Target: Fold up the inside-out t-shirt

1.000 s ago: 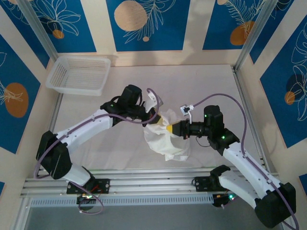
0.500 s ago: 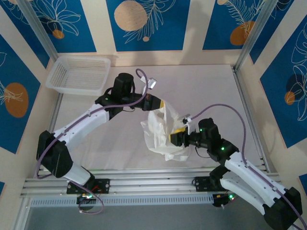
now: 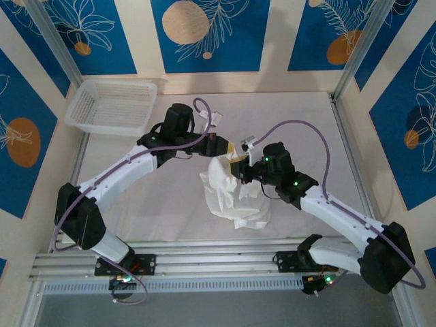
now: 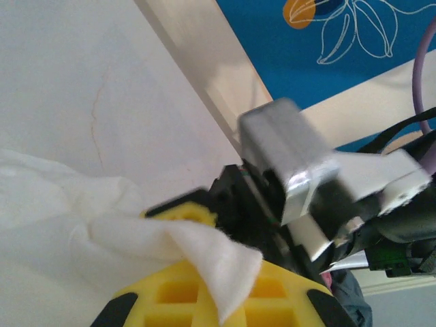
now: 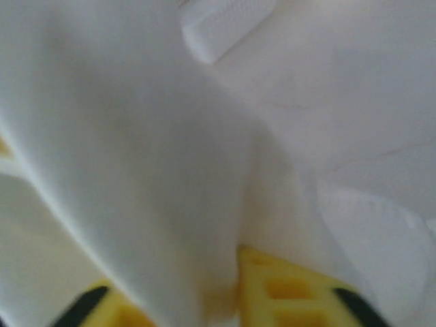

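Top view. The inside-out t-shirt (image 3: 231, 197) sits mid-bench as a crumpled white bunch, nowhere flat. Its upper end is lifted and the rest is heaped on the bench (image 3: 306, 122) toward the near edge.

Left tool (image 3: 223, 146): together, clamped on a fold of the shirt. The left wrist view shows white cloth pinched between the yellow fingers (image 4: 225, 300).

Right tool (image 3: 238, 167): pressed into the cloth just beside the left tool, on its near-right side. The right wrist view is blurred. Cloth drapes across and between the yellow fingers (image 5: 286, 289), but I cannot tell whether they are clamped on it or only buried in it.

Key relation: both tools sit at the same far end of the bunch, nearly touching. The shirt's long axis runs from them toward the near edge, so the bulk of the cloth lies below and nearer than either tool.

Judgement: no fold made yet. With the holds this close, the next move likely calls for spreading them apart to open an edge.

Mesh basket (image 3: 112, 105) stands at the far left, well apart.
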